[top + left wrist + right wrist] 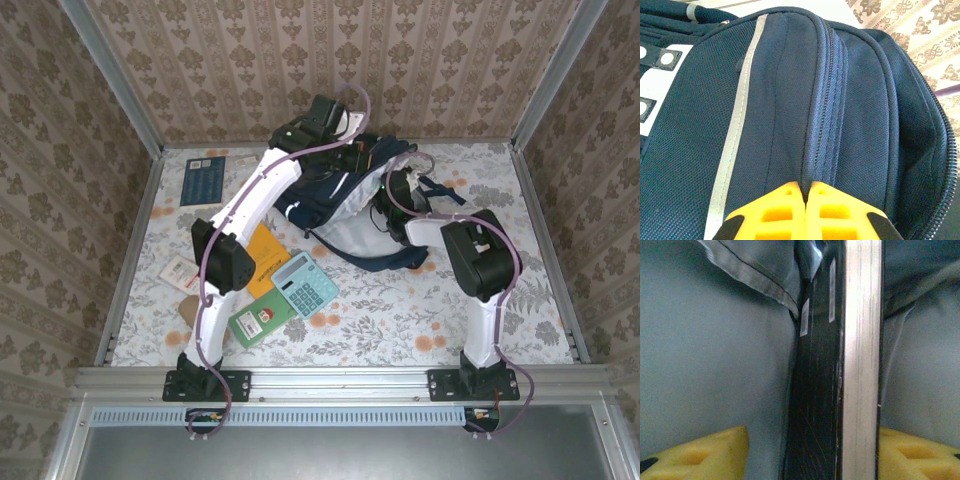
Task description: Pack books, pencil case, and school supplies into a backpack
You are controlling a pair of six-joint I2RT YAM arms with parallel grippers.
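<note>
- Left gripper: the yellow fingers are pressed right together, pinching a raised fold of the large navy blue fabric backpack.
- That fold comes up just beside the dark zip line, and a pale grey stripe runs up the cloth to the left of the fingers.
- Right gripper: it's down inside the bag, with pale grey lining on either side, and its yellow fingers are spread wide.
- Between those fingers a thin flat black book stands on edge, its bright pale edge facing the right finger.
- The right finger sits just beside that edge. A strip of lining shows between the left finger and the cover, so the fingers straddle the book without clamping it.
- From above, the backpack lies at the far middle of the floral-patterned table, with both arms reaching to it.
- Back toward the arm bases from the left fingers lies a thin orange-yellow book. Just beside it is a light blue-teal calculator with grey keys, then a small green book.
- Well off to the left of the left fingers lies a flat dark blue book.
- Nearer the bases on that side there's a small white card with red print and a tan-brown soft pencil case, partly behind the left arm.
</note>
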